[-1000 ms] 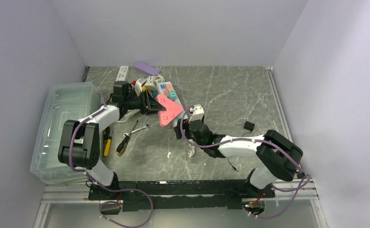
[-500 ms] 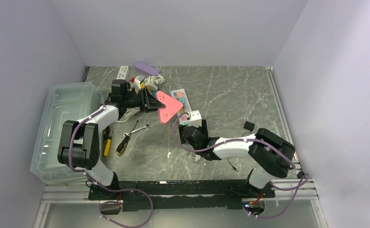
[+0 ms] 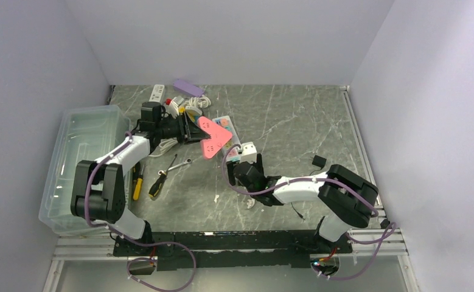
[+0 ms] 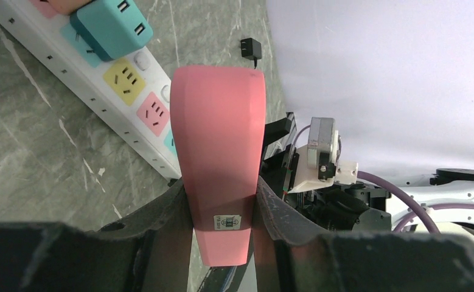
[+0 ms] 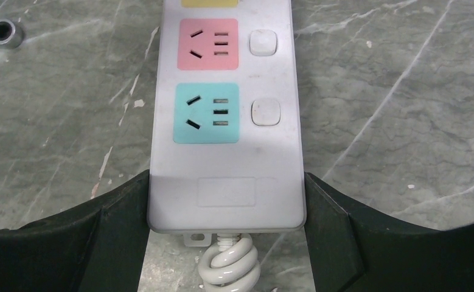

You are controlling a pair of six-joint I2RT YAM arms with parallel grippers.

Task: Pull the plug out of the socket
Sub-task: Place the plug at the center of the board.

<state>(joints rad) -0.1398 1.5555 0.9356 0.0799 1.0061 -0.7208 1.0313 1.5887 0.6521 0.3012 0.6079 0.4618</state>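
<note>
A pink triangular plug (image 3: pixel 213 137) hangs above the table, and my left gripper (image 3: pixel 191 131) is shut on it. In the left wrist view its narrow end (image 4: pixel 219 152) sits pinched between both fingers (image 4: pixel 271 207), apart from the strip below. The socket is a white power strip (image 3: pixel 234 132) with coloured outlets (image 5: pixel 207 112). A teal plug (image 4: pixel 106 24) sits in its far part. My right gripper (image 5: pixel 225 207) is closed on the strip's cable end, one finger pressed against each side. The coiled cable (image 5: pixel 231 267) runs out between the fingers.
A clear plastic bin (image 3: pixel 82 158) stands at the left edge. Screwdrivers (image 3: pixel 159 181) and a wrench (image 3: pixel 179 163) lie near it. A second white strip (image 3: pixel 157 92), a purple object (image 3: pixel 188 87) and tangled cables are at the back. A black adapter (image 3: pixel 319 160) lies to the right.
The right gripper has lowered the power strip a little. The left gripper with the pink plug has hardly moved, and plug and strip stand apart.
</note>
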